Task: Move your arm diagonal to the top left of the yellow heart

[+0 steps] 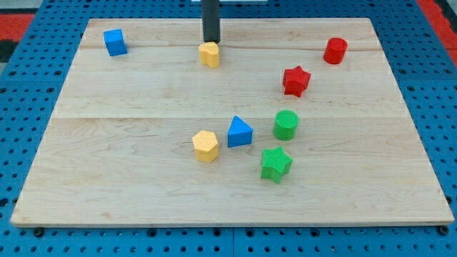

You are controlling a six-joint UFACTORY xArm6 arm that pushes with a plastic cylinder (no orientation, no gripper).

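The yellow heart [209, 54] lies near the view's top, a little left of centre on the wooden board [128, 143]. My tip [211, 42] stands right at the heart's top edge, touching or almost touching it, directly above it in the view. The rod rises from there out of the view's top.
A blue cube [114, 42] sits at the top left. A red cylinder [335, 51] and a red star [295, 81] are at the top right. A yellow hexagon [205, 145], a blue triangle [239, 132], a green cylinder [285, 125] and a green star [275, 163] cluster at lower centre.
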